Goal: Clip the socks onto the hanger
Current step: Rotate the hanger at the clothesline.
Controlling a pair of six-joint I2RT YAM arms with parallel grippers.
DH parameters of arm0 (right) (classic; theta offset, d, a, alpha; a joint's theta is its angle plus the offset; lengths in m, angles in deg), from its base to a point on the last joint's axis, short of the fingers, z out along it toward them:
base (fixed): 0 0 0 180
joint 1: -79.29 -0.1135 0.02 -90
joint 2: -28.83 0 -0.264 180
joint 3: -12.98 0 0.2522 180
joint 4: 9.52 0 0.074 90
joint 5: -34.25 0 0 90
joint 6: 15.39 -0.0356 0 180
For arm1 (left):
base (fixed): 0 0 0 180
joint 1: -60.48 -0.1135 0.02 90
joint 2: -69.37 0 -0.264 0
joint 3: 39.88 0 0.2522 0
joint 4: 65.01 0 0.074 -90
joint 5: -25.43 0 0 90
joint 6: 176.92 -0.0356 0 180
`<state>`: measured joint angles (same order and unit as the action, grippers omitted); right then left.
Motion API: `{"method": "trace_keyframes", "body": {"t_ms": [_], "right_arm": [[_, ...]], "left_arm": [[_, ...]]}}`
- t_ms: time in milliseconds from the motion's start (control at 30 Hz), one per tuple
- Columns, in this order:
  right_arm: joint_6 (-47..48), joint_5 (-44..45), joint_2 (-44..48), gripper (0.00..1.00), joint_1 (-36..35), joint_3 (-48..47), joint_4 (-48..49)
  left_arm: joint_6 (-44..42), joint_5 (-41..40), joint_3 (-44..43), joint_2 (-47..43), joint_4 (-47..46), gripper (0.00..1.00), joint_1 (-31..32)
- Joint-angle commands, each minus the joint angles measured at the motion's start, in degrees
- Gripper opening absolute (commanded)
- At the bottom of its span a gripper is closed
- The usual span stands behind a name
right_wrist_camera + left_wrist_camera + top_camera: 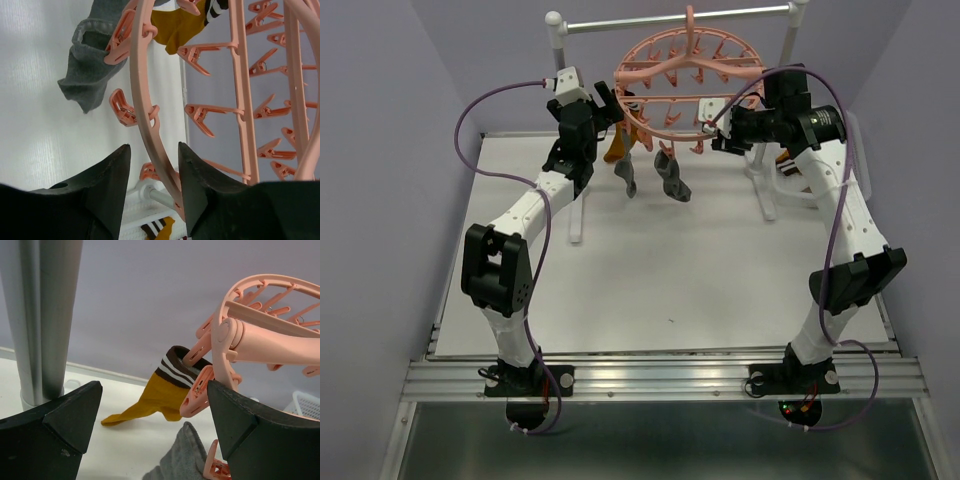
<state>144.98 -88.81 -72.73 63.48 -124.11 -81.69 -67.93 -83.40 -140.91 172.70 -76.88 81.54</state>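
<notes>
- Overhead, the salmon-pink round plastic drying hanger (685, 85) hangs from the white-posted metal rail (670, 20) at the far side of the white table (650, 280). A mustard fabric sock (612, 148) and two grey fabric socks (672, 180) dangle from its near-left clips. The left hand (608, 103) sits at the ring's left edge, and the right hand (713, 135) at its right edge.
- From the left wrist, the left hand (152, 390) stands wide and carries nothing. Beyond it the mustard sock (155, 397) is pinned by its brown-and-white striped cuff in a pink clip (197, 390), with the ring just beside the right finger.
- From the right wrist, the right hand (153, 147) is about half narrowed, one finger on either side of the hanger's ring (142, 75). Some gap shows, so it is not visibly clamped.
- Judged step: steadying the hanger between socks. Next, the right hand probably needs a firm pinch on the ring without catching a clip, so a free clip can be offered.
</notes>
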Motion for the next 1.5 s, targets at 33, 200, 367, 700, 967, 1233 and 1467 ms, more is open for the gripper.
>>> {"method": "trace_keyframes", "body": {"t_ms": [33, 200, 367, 700, 967, 1233, 1467], "right_arm": [[0.38, 3.00, -0.66, 0.46, -0.88, -2.80, -0.13], [0.74, 4.76, -0.83, 0.40, -1.41, -2.71, 0.40], [-0.32, 4.76, -2.41, 0.31, -2.55, -3.59, -0.03], [-10.23, -1.48, -0.92, 0.16, -4.23, -0.08, 8.04], [-19.30, 7.20, -2.94, 0.17, -9.14, -0.42, 11.74], [-34.21, 14.77, -5.05, 0.18, -11.78, -1.30, 17.44], [-46.81, 18.65, -6.02, 0.22, -12.31, -2.44, 22.38]], "left_arm": [[-1.32, -1.91, -3.18, -1.20, -2.41, 0.99, -1.28], [-2.46, -1.74, -2.74, -1.81, -2.41, 0.99, -1.37], [-3.95, 0.72, -1.25, -3.57, -2.41, 0.99, -1.46], [-7.64, 2.84, 9.12, -13.32, -2.67, 0.99, -1.37], [-8.26, -0.69, 20.10, -22.81, -2.85, 0.99, -1.28], [-8.35, 6.94, 25.47, -28.44, -3.20, 0.99, -0.41], [-14.93, 15.40, 30.48, -31.87, -4.34, 0.99, 4.42]]}}
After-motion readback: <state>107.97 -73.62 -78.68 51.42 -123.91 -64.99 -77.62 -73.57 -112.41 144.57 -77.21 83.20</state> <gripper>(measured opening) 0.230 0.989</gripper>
